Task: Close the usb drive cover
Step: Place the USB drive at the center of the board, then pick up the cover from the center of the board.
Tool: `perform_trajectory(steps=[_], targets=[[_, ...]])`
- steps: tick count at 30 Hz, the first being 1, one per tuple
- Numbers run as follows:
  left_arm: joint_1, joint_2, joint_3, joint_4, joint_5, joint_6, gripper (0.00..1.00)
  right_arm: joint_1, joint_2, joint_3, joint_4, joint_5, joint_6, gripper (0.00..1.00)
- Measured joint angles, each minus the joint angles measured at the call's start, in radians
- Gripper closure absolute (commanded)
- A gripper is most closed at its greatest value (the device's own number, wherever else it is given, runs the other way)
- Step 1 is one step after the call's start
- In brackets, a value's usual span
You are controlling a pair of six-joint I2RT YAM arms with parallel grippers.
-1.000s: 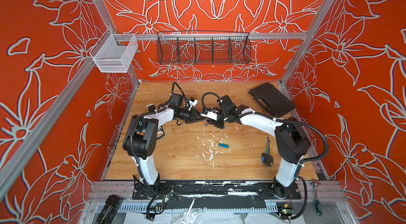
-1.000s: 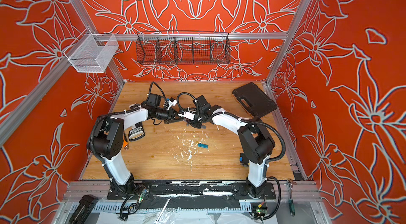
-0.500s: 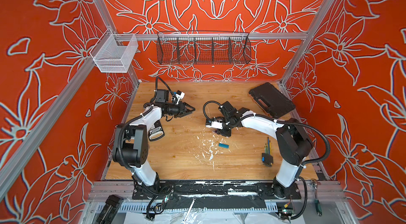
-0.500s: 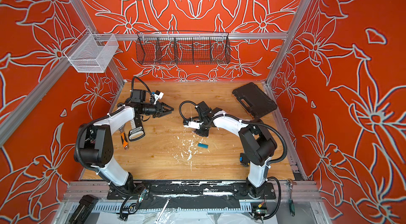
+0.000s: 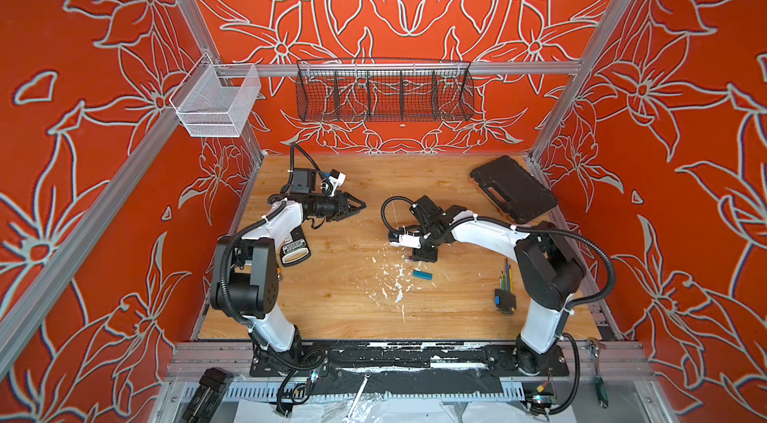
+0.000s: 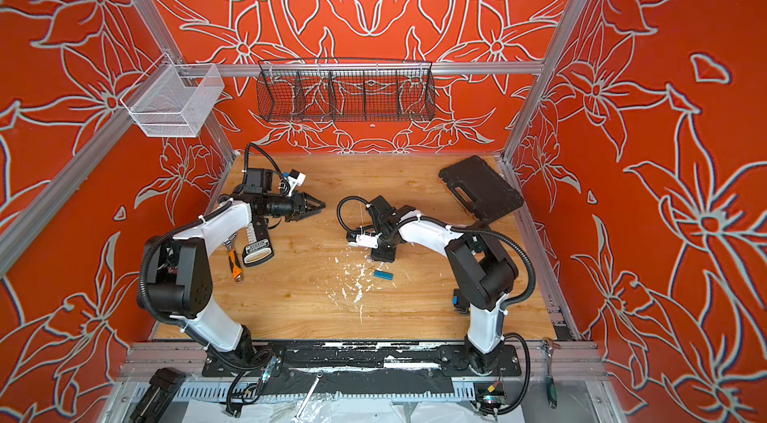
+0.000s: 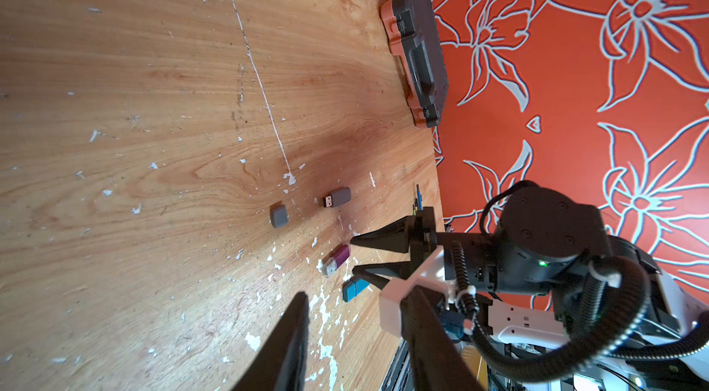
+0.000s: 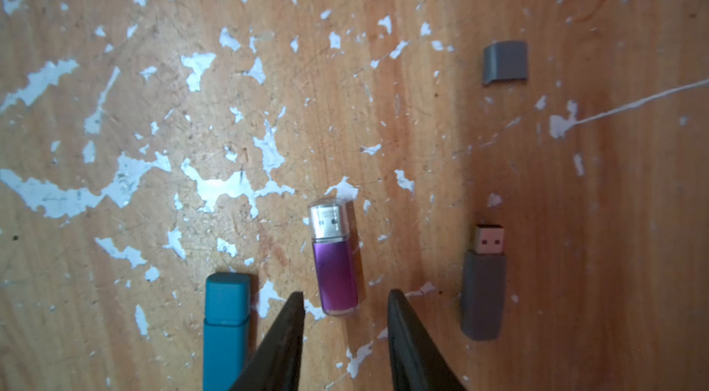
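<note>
Purple metallic USB drive (image 8: pixel 334 268) with its clear plastic cap seated over the silver plug lies flat on the scuffed wooden tabletop (image 5: pixel 328 311). It sits about the middle of the surface, a little toward the front edge and the right edge.

From my right wrist camera, the right gripper (image 8: pixel 344 296) has its two dark, tapered fingers (image 8: pixel 282 335) spread apart. They sit on either side of the drive's capless tail end. I see bare wood between each tip and the purple body, so nothing is clamped.

Two more sticks lie parallel to it:
- A teal plastic USB drive (image 8: pixel 226 325) with its matching cap on lies just beside the purple one, on the front-edge side.
- A grey plastic USB drive (image 8: pixel 483 295) lies on the far-edge side, with its metal plug bare and pointing toward the left edge.
- The loose grey cap (image 8: pixel 504 63) for that drive rests on the wood beyond the plug, clearly apart from it.

White flecks of chipped paint are scattered around all three.

The left gripper (image 5: pixel 360 207) hangs above the surface toward the far left. It points at the right arm and is well apart from the drives. On my left wrist camera its dark fingers stand apart with nothing between them.

A closed black plastic tool case (image 5: pixel 512 188) sits in the far right corner. A small rack of hex keys (image 5: pixel 505 290) stands near the right edge, close to the right arm's base.
</note>
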Motion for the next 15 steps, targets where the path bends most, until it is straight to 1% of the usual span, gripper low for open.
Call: perform_trajectory(steps=[3, 6, 12, 15], targets=[[0.0, -0.008, 0.0, -0.012, -0.008, 0.006, 0.59, 0.0, -0.029, 0.006, 0.013, 0.0, 0.043, 0.59], [0.0, -0.024, 0.0, -0.024, -0.031, 0.011, 0.59, 0.0, -0.037, 0.051, 0.022, 0.0, 0.106, 0.59], [0.006, -0.075, -0.015, -0.034, -0.093, 0.018, 0.59, 0.0, 0.023, 0.241, 0.043, 0.0, 0.327, 0.6], [0.018, -0.1, -0.042, -0.034, -0.129, 0.018, 0.59, 0.005, 0.064, 0.286, 0.072, 0.002, 0.413, 0.6]])
